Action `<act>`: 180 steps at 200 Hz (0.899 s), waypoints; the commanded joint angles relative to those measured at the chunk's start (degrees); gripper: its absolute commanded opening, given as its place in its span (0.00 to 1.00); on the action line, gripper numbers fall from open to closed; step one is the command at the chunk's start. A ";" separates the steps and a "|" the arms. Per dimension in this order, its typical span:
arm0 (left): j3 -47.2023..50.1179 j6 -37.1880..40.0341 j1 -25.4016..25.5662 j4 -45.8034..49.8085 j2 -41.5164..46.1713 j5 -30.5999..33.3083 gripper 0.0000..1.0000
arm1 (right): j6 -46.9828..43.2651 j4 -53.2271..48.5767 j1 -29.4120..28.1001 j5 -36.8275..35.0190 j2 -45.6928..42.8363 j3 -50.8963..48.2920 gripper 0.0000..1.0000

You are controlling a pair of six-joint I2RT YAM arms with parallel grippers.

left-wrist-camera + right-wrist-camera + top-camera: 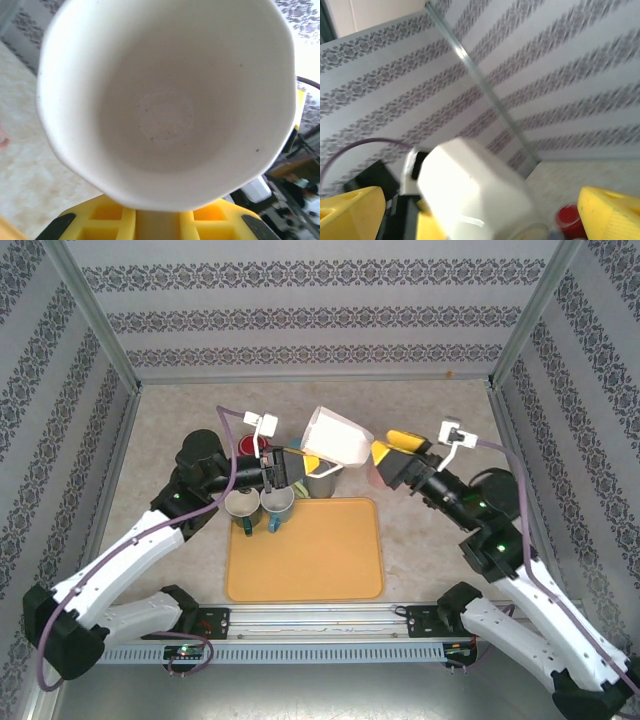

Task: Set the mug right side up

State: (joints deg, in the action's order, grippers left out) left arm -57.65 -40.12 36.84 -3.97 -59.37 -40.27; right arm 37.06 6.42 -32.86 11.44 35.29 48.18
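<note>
One orange tray (305,550) is lying at 6 o'clock, two mugs with teal handles are standing at its 10 o'clock corner, with one red cup (250,447), one grey cup (322,483) and one white mug (340,435) beyond.

Nothing readable anywhere here, honestly: no text, labels, brand marks or numbers on the white ceramic mug (336,436), the orange plastic tray (305,585) or the patterned walls.
</note>
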 commanded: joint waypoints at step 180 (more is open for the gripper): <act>1.71 4.61 26.71 29.65 -20.10 61.70 0.16 | -20.32 -27.58 0.09 -15.92 0.28 5.63 0.98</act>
State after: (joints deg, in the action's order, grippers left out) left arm -56.34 -33.78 62.67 30.02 -78.96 16.93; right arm 15.75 -19.40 -32.84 -4.86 35.44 53.80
